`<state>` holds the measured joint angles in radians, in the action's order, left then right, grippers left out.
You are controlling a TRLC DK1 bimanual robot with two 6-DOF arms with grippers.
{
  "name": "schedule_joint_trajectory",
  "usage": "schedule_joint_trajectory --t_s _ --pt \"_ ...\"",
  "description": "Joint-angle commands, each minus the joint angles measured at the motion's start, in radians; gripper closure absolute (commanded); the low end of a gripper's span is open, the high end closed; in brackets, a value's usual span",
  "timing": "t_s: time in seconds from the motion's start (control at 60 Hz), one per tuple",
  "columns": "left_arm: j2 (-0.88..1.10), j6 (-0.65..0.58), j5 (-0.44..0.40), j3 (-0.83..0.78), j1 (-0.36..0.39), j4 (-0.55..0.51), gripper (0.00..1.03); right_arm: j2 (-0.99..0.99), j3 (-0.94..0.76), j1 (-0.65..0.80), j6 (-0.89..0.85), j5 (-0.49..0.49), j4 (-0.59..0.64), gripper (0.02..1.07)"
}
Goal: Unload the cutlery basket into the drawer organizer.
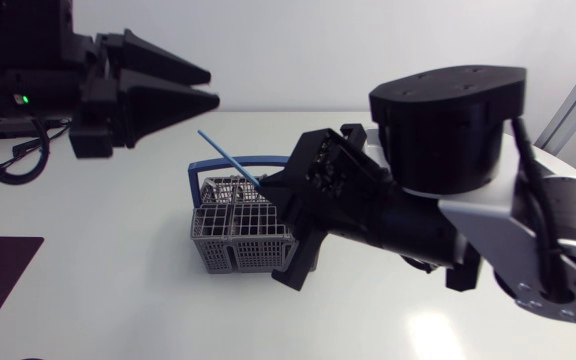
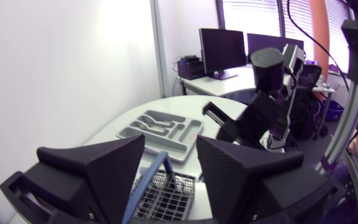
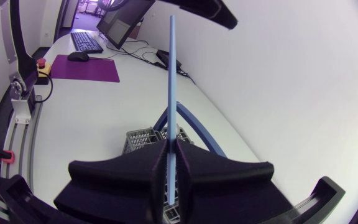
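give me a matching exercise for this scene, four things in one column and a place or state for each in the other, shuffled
Things:
1. blue stick
2. left end effector
3. cutlery basket
4. drawer organizer

Places or states:
a. open, holding nothing
b. flat grey tray on the table beyond the cutlery basket
c. pinched in the right end effector
d. grey mesh with a blue handle

Pairs: 1-c, 2-a, 3-d, 4-b

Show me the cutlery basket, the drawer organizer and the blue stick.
cutlery basket [image 1: 230, 256], head view, front mesh wall.
drawer organizer [image 2: 161, 151], left wrist view, near rim.
blue stick [image 3: 172, 81], right wrist view, mid-shaft.
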<state>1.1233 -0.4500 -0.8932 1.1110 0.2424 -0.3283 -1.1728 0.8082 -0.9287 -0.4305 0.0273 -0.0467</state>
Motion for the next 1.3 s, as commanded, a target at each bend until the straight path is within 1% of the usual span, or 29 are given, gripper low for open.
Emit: schedule_joint_trajectory --t_s 0.0,0.067,0.133,0.233,0.3,0.333,0.383,0.467,0.5,0.533,0.583,0.617,0.733,0.767,0.8,0.833,0.883,0.967,1.283 --pt "-0.005 0.125 -0.012 0.046 -0.054 0.064 0.05 0.068 -0.01 -0.007 0.016 0.0 0.036 1.01" --pt "-0.005 0.195 -0.012 0.046 -0.094 0.112 0.05 0.117 -0.029 -0.001 0.027 0.002 0.059 1.01" --pt "-0.005 0.241 -0.013 0.039 -0.118 0.144 0.05 0.168 -0.046 0.01 0.044 0.002 0.088 1.01" --pt "0.003 0.267 -0.012 0.041 -0.126 0.137 0.05 0.243 -0.061 0.064 0.076 -0.004 0.154 1.01" --pt "0.013 0.252 -0.013 0.047 -0.114 0.08 0.05 0.294 -0.07 0.139 0.098 -0.04 0.202 1.01" --pt "0.018 0.206 -0.013 0.05 -0.097 0.018 0.05 0.318 -0.073 0.188 0.108 -0.072 0.225 1.01" --pt "0.024 0.175 -0.013 0.049 -0.077 -0.028 0.05 0.349 -0.075 0.268 0.124 -0.118 0.255 1.01" --pt "0.043 0.148 -0.006 0.047 -0.026 -0.098 0.06 0.374 -0.073 0.453 0.134 -0.217 0.3 1.01" --pt "0.052 0.119 0.011 0.044 0.003 -0.137 0.06 0.372 -0.072 0.524 0.139 -0.259 0.309 1.01" --pt "0.059 0.106 0.045 0.038 0.031 -0.15 0.06 0.363 -0.07 0.591 0.142 -0.285 0.314 1.01" --pt "0.073 0.108 0.102 0.027 0.08 -0.152 0.07 0.332 -0.069 0.677 0.156 -0.319 0.312 1.01" --pt "0.087 0.109 0.132 0.023 0.106 -0.153 0.08 0.303 -0.066 0.72 0.161 -0.325 0.309 1.01" --pt "0.15 0.151 0.235 0.027 0.187 -0.163 0.11 0.179 -0.049 0.789 0.207 -0.323 0.289 1.01" --pt "0.171 0.175 0.292 0.032 0.221 -0.163 0.11 0.133 -0.041 0.808 0.226 -0.32 0.277 1.01" --pt "0.196 0.206 0.332 0.038 0.248 -0.164 0.11 0.093 -0.035 0.823 0.245 -0.319 0.263 1.01" --pt "0.222 0.244 0.375 0.052 0.271 -0.178 0.11 0.045 -0.027 0.835 0.263 -0.314 0.248 1.01" --pt "0.262 0.274 0.407 0.076 0.294 -0.212 0.11 -0.021 -0.014 0.846 0.288 -0.303 0.226 1.01" --pt "0.303 0.304 0.43 0.096 0.317 -0.23 0.11 -0.131 0.016 0.847 0.317 -0.259 0.189 1.01" --pt "0.446 0.396 0.45 0.136 0.373 -0.247 0.11 -0.495 0.226 0.854 0.464 -0.148 0.188 1.01"
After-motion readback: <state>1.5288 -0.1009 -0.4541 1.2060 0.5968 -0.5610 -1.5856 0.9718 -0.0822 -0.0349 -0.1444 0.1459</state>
